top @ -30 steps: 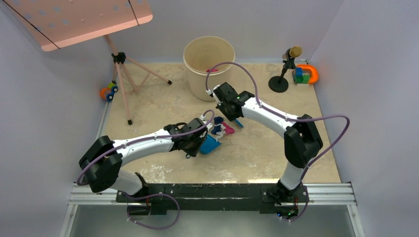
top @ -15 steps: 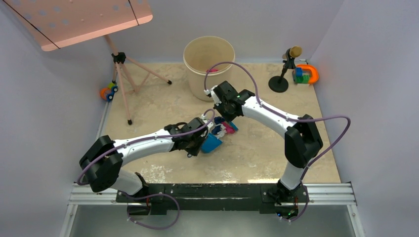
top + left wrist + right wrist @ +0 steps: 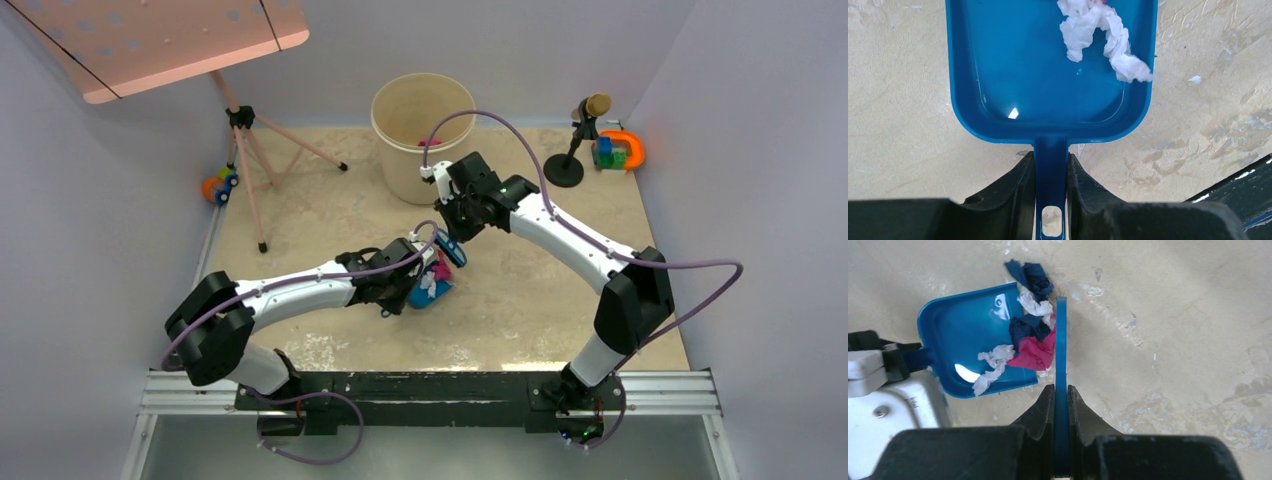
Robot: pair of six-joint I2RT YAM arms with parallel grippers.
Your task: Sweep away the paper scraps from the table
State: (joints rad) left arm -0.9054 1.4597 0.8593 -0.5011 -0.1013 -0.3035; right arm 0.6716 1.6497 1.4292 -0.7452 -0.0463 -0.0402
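Blue dustpan flat on the table, handle pinched in left gripper, jaws narrow and closed on it. Right gripper clamped on thin blue brush, held edge-on at the pan's mouth. Paper scraps bunched between brush and pan: white, dark blue and pink inside the mouth, one dark blue bit at 12 o'clock of the pile, past the rim. From above, pan at 6 o'clock from beige bucket.
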